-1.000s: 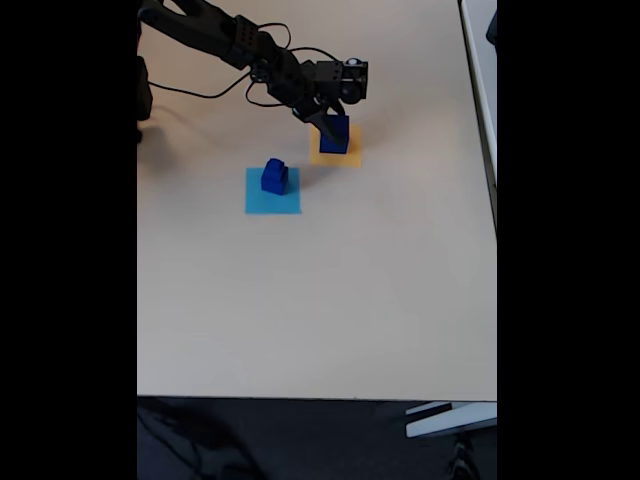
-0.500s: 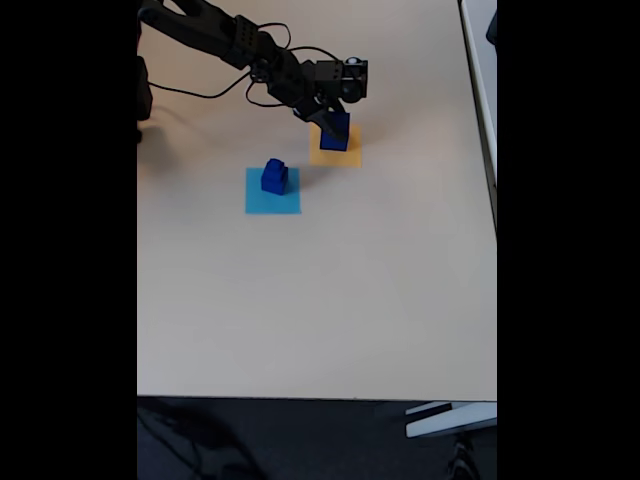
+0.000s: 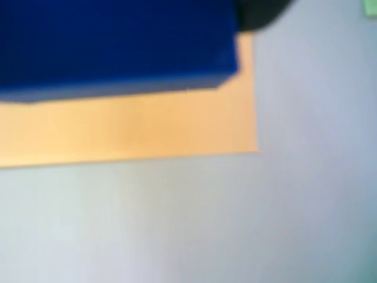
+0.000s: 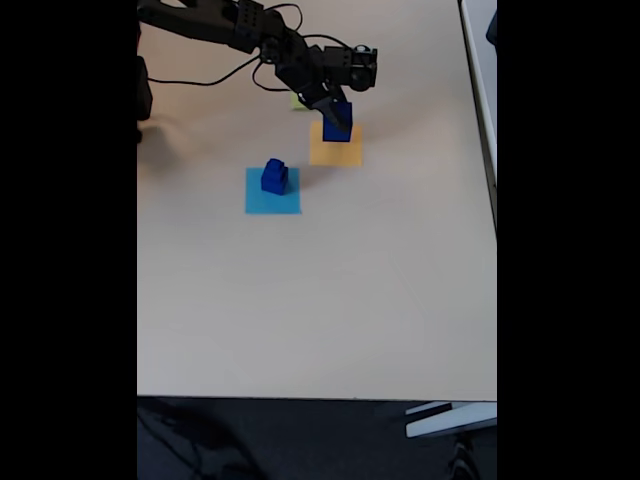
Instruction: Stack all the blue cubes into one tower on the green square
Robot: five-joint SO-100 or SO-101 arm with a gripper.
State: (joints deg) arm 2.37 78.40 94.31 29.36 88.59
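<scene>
In the fixed view my gripper (image 4: 336,118) is shut on a large dark blue cube (image 4: 337,124) and holds it just above the far edge of the orange square (image 4: 335,152). The wrist view shows the same blue cube (image 3: 112,41) close up over the orange square (image 3: 129,127), with a dark fingertip (image 3: 259,10) beside it. A second blue cube (image 4: 274,180) stands on the light blue square (image 4: 272,200), with what looks like a smaller cube (image 4: 273,165) on top. The green square (image 4: 297,101) peeks out behind the arm, and a sliver of the green square (image 3: 371,7) shows in the wrist view.
The black arm (image 4: 230,25) reaches in from the top left, trailing cables (image 4: 200,85). The beige table (image 4: 320,300) stretches wide toward the near edge. A white edge (image 4: 480,70) runs along the right side.
The gripper has lifted the large blue cube off the orange square and carried it slightly toward the far side. The stacked cubes on the light blue square have not moved.
</scene>
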